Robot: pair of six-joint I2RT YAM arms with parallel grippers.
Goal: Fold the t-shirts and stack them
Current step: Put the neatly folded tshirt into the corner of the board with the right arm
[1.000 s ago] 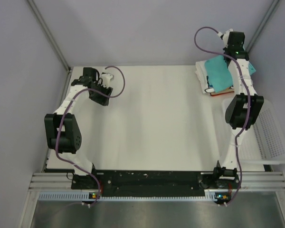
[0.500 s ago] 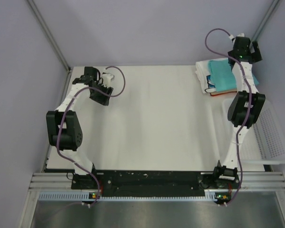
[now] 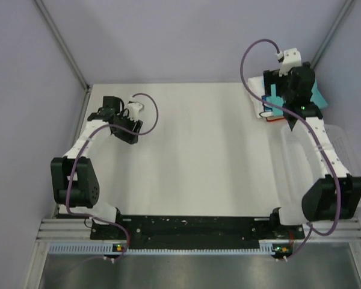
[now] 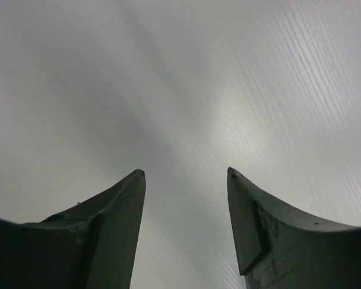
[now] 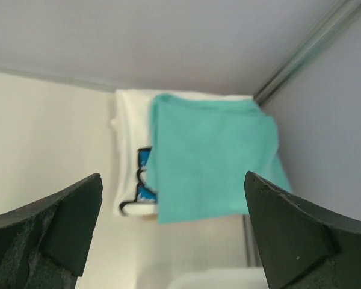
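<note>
The teal t-shirt (image 5: 210, 156) lies folded on top of the folded white t-shirt (image 5: 129, 129), whose blue print (image 5: 145, 176) shows at the left edge. The stack sits in the table's back right corner. From above, only slivers of the teal shirt (image 3: 318, 96) and the white shirt (image 3: 256, 99) show beside my right gripper (image 3: 289, 90). That right gripper (image 5: 173, 180) hovers above the stack, open wide and holding nothing. My left gripper (image 3: 130, 131) hangs over bare table at the back left. Its jaws (image 4: 186, 173) are open and empty.
The white mesh basket (image 3: 348, 158) stands along the right edge of the table, just in front of the stack; its rim (image 5: 219, 280) shows low in the right wrist view. Enclosure walls and a corner post (image 5: 307, 51) stand close behind the shirts.
My right gripper opened from shut and moved from behind the stack to above it, while its elbow swung out to the near right. The left arm shifted only slightly.
</note>
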